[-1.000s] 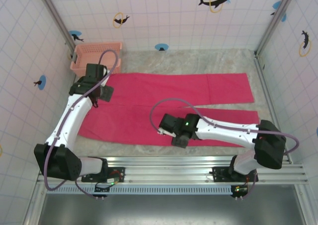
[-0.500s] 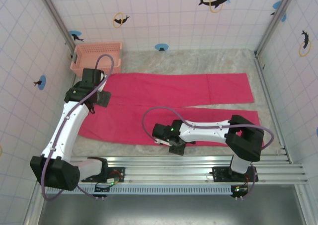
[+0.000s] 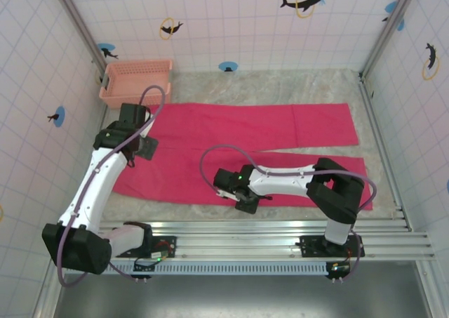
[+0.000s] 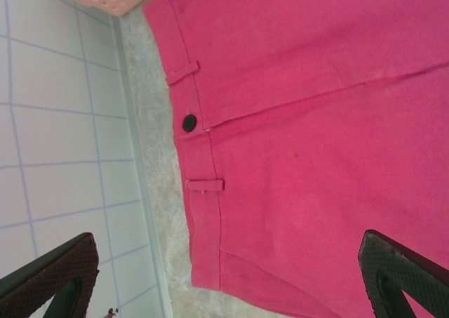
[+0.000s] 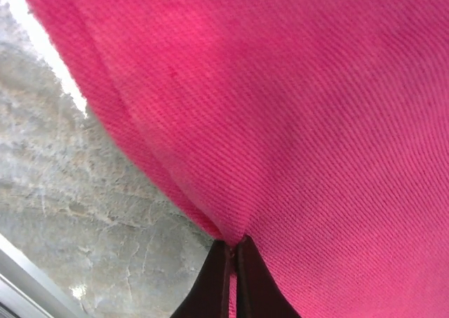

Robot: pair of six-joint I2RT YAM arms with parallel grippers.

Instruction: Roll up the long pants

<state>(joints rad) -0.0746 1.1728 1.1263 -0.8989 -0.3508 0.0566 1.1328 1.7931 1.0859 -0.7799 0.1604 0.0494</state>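
Grey stone-look tabletop [image 3: 280, 86], white tiled walls with dolphin stickers. The long pants [image 3: 245, 125] lie flat across the middle of it, waist at the left, both legs running off to the right with a thin gap between them. No roll started, as far as I can judge. The left wrist view shows the waistband with a dark button [image 4: 189, 123] and two belt loops, the waist edge close to the left wall.

The right gripper [image 3: 242, 204] is down at the near edge of the near leg. Its fingers [image 5: 214, 283] are together, pinched on a puckered bit of that edge. The left gripper [image 3: 144, 147] hangs over the waist end with its fingers [image 4: 49, 276] wide apart, holding nothing.

Handling: soft woven cloth, light and floppy, nothing to break. It will likely sag and bunch between grips and drag a little on the stone. The waistband looks thicker and should give a firmer bite. Best to hold both corners of one end so the roll stays even. A single side pinch would likely pull it skew.

A salmon lattice basket [image 3: 137, 79] sits in the far left corner, just beside the waist.
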